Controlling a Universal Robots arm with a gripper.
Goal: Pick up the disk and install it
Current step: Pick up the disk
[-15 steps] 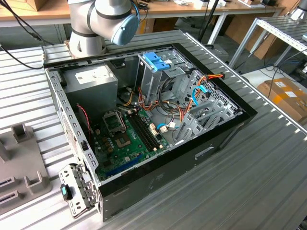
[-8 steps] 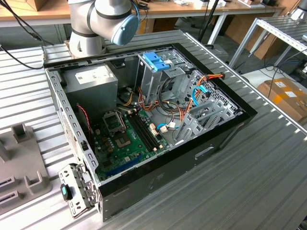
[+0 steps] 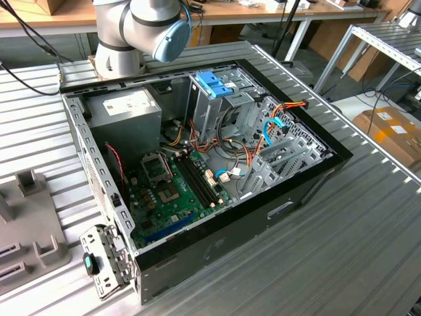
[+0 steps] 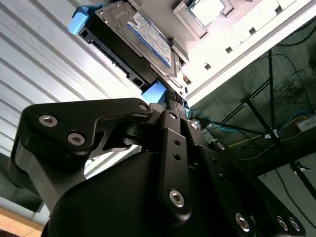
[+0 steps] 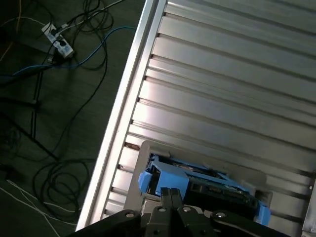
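Close beside the table point(image 5: 222, 89) edge, disk point(image 5: 212, 186) at gripper point(image 5: 170, 193), bare ribs beyond.

Workshop: slatted metal bench point(image 3: 368, 217), open computer case point(image 3: 197, 171), floor cables point(image 5: 54, 59).

Open computer case point(image 3: 230, 245), grey power supply point(image 3: 125, 115), green motherboard point(image 3: 168, 195)

The disk point(image 4: 145, 39) is a flat silver-metal drive with a white-and-blue label on its face, framed by light-blue plastic rails point(image 4: 79, 22). It stands on edge, label sideways, in a grey holder point(image 5: 146, 150) on the ribbed table point(image 5: 222, 74).
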